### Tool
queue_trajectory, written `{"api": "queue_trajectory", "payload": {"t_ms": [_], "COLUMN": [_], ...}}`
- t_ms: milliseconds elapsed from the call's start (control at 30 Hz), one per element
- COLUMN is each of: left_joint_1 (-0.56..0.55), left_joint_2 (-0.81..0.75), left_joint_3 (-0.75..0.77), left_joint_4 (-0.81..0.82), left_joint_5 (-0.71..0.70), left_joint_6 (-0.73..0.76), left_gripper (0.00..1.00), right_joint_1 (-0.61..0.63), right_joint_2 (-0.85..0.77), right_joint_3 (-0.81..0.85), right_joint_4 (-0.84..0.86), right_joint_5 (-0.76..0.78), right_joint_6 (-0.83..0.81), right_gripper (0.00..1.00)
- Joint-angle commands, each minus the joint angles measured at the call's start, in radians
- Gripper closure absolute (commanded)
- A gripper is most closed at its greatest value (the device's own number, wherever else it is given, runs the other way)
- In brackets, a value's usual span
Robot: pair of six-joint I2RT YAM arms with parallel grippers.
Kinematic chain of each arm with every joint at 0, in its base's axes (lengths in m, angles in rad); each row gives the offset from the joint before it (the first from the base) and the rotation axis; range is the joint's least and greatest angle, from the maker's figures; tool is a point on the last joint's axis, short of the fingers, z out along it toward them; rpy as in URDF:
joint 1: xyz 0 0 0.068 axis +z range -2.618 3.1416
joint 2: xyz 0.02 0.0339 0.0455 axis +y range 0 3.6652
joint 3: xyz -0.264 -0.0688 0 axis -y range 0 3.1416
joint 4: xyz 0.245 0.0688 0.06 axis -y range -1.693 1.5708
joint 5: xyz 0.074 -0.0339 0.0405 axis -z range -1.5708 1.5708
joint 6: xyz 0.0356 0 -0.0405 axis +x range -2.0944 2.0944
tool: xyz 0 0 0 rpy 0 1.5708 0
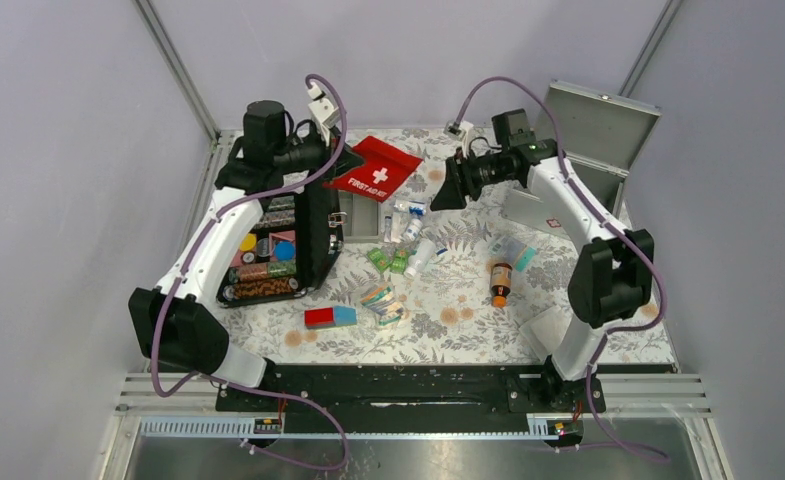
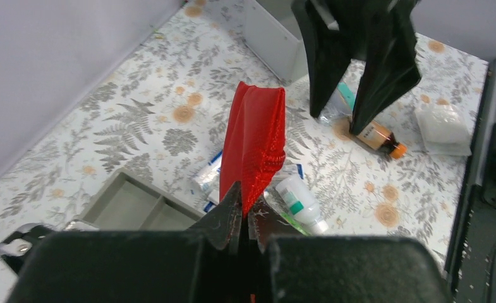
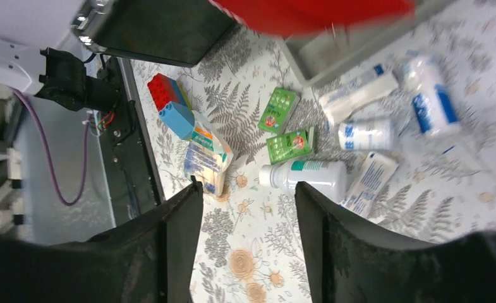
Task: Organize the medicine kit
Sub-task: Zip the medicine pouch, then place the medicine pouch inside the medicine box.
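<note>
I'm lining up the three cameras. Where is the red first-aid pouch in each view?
Top external: red pouch, upper centre of the picture.
Left wrist: centre, pinched in the left gripper.
Right wrist: blurred red strip along the top edge.
Shared landmark: white bottle with a green band.

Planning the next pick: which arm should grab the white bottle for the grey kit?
Probably the right arm. Its jaws stand open and empty, with the white bottle framed between them, and the medicine kit sits open on its side. The left arm has its jaws shut on the red pouch.
</note>
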Motion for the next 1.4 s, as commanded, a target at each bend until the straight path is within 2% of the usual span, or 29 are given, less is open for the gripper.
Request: {"api": "queue_trajectory", "payload": {"t_ms": [0, 167, 267, 367, 500, 633, 700, 833, 967, 1067, 1133, 1233, 1333, 1367], "left_joint_1": [-0.008, -0.039, -0.071, -0.103, -0.115, -0.116, -0.119, -0.131, -0.133, -0.136, -0.136, -0.136, -0.135, -0.136], "left_joint_2": [-0.027, -0.017, -0.018, -0.023, -0.025, -0.02, -0.018, -0.021, -0.016, -0.008, 0.0, 0.006, 0.001, -0.002], "left_joint_3": [-0.026, -0.021, -0.015, -0.011, -0.011, 0.002, 0.008, -0.003, -0.012, -0.017, -0.011, -0.007, -0.016, -0.02], "left_joint_4": [0.041, 0.006, -0.063, -0.132, -0.148, -0.15, -0.148, -0.116, -0.052, -0.004, 0.001, -0.002, -0.004, -0.004], "left_joint_5": [0.109, 0.147, 0.162, 0.164, 0.159, 0.161, 0.161, 0.135, 0.136, 0.105, 0.073, 0.012, -0.03, -0.039], "left_joint_6": [0.021, 0.041, 0.122, 0.216, 0.234, 0.233, 0.231, 0.233, 0.174, 0.115, 0.092, 0.058, 0.042, 0.04], "left_gripper": [1.0, 1.0, 1.0, 1.0, 1.0, 1.0, 1.0, 1.0, 1.0, 1.0, 0.81, 0.51, 0.29, 0.26], "right_joint_1": [0.0, 0.022, 0.048, 0.062, 0.087, 0.123, 0.137, 0.153, 0.165, 0.165, 0.161, 0.142, 0.081, 0.049], "right_joint_2": [-0.103, -0.098, -0.088, -0.064, -0.029, -0.008, -0.004, 0.012, 0.009, -0.004, -0.031, -0.081, -0.096, -0.093], "right_joint_3": [0.12, 0.203, 0.241, 0.273, 0.306, 0.313, 0.302, 0.3, 0.285, 0.279, 0.257, 0.232, 0.265, 0.293], "right_joint_4": [-0.112, -0.17, -0.192, -0.192, -0.215, -0.267, -0.274, -0.271, -0.239, -0.229, -0.242, -0.303, -0.399, -0.437], "right_joint_5": [-0.022, -0.023, 0.006, 0.005, -0.019, -0.034, -0.03, -0.02, 0.033, 0.068, 0.104, 0.196, 0.235, 0.241], "right_joint_6": [-0.211, -0.348, -0.433, -0.45, -0.461, -0.494, -0.496, -0.467, -0.443, -0.429, -0.457, -0.536, -0.566, -0.57], "right_gripper": [0.35, 0.28, 0.23, 0.2, 0.2, 0.26, 0.3, 0.47, 0.69, 0.93, 1.0, 1.0, 1.0, 1.0]}}
